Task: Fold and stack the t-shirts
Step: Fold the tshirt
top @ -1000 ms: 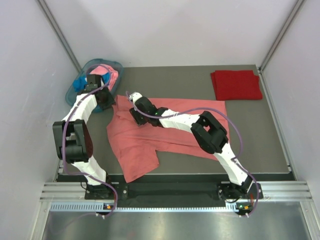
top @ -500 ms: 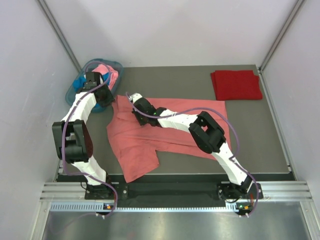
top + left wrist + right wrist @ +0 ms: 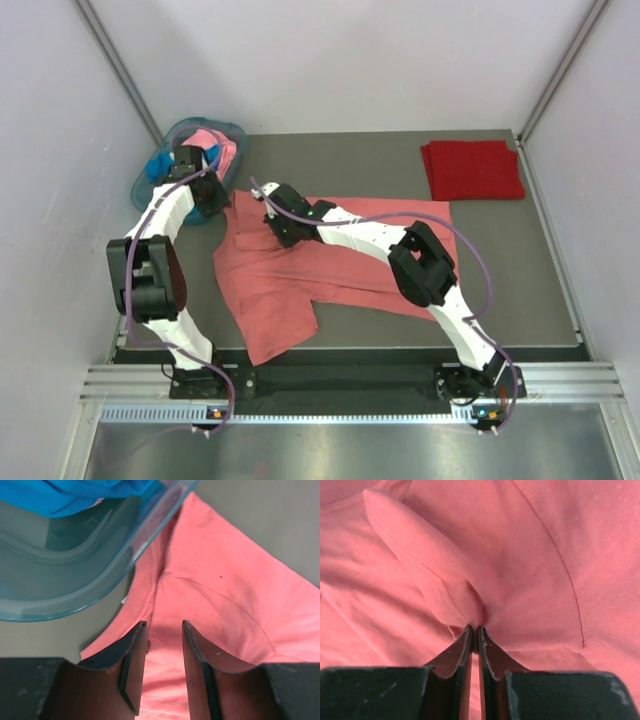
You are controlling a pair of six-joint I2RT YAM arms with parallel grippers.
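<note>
Lying rumpled across the near-left part of the dark table [image 3: 520, 290], the salmon-coral t-shirt [image 3: 290, 290] has one corner close to the table's near edge, and its body spreads away toward the right. The right arm reaches from its base diagonally over this shirt to the far-left part of it. There the right gripper [image 3: 475, 630] is clenched on a raised fold of the salmon cloth. In the wrist view its two fingers press almost together, with a pinch of fabric caught between the tips and a ridge of cloth running up from them.

A little farther left, the left gripper [image 3: 164, 625] hangs over the same shirt's ribbed collar with its fingers parted and nothing between them (whether the tips touch the cloth cannot be told). It is just beside the rim of the translucent teal basket [image 3: 140, 188].

The basket sits at the table's far-left corner and holds the bright blue t-shirt [image 3: 158, 166] and the light pink t-shirt [image 3: 218, 146], bunched together. At the far-right corner, well apart from the rest, the dark red t-shirt [image 3: 472, 168] lies folded into a neat rectangle.
</note>
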